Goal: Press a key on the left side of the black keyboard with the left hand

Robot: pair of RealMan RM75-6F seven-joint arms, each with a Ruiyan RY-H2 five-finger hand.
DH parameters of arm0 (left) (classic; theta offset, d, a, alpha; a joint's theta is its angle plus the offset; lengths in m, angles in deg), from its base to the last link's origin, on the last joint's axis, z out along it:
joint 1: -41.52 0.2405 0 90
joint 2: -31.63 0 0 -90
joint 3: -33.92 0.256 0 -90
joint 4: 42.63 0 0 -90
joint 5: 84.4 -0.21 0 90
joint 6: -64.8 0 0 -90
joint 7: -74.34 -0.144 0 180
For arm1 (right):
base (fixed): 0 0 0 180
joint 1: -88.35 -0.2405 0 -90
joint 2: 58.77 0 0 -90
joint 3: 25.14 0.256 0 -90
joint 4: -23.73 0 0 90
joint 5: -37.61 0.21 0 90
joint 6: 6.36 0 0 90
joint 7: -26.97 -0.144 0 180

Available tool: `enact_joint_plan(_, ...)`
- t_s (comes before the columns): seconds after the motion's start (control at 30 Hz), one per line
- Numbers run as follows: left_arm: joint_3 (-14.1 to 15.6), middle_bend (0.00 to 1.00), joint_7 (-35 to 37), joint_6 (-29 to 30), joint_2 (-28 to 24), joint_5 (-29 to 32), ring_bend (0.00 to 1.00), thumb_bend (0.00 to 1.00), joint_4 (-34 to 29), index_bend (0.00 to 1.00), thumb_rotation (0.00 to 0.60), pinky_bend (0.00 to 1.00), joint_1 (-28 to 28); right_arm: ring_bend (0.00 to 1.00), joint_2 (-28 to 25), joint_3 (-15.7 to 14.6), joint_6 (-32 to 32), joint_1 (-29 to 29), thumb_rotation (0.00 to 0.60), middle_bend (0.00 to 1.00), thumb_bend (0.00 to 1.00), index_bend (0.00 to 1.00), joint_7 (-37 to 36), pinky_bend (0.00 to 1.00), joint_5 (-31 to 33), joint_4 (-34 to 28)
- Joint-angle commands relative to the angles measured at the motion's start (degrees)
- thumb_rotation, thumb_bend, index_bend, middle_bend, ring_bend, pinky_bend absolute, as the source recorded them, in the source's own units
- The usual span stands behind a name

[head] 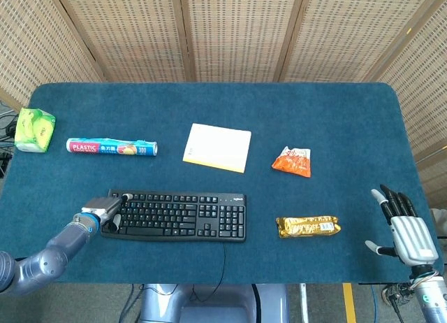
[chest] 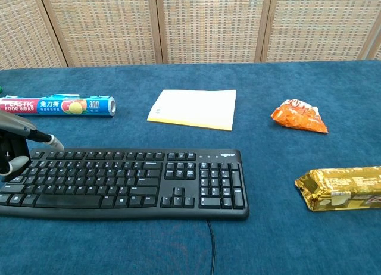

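The black keyboard (head: 183,216) lies near the table's front edge, left of centre; the chest view shows it wide across the foreground (chest: 128,180). My left hand (head: 105,212) is at the keyboard's left end, holding nothing. One finger points out over the top-left key rows, and the other fingers are curled in. In the chest view the left hand (chest: 16,149) hangs over the leftmost keys; I cannot tell whether a fingertip touches a key. My right hand (head: 405,227) rests far off at the table's front right corner, fingers spread and empty.
A plastic-wrap roll (head: 112,147) and a green pack (head: 35,128) lie behind the left hand. A white notepad (head: 217,147) sits behind the keyboard. An orange snack bag (head: 292,162) and a gold bar (head: 307,226) lie to the right. The keyboard's cable (head: 224,256) runs off the front edge.
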Motion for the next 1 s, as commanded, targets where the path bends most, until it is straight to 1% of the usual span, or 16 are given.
enact_joint_plan(0.03,0.50,0.64,0.46,0.20,0.55,0.05,0.60,0.74,0.28,0.00,0.600,0.37,-0.57,0.00,-0.03,0.02,-0.02,0.01,0.600,0.00,0.05,0.00,-0.09,0.00,0.02,0.02)
enact_joint_plan(1.0,4.60,0.64,5.33,-0.43,3.82,-0.52,0.60,0.75,2.93,0.00,0.600,0.37,-4.20,0.00,-0.07,0.15,-0.28,0.05,0.600,0.00,0.05,0.00,-0.35,0.00,0.03,0.09)
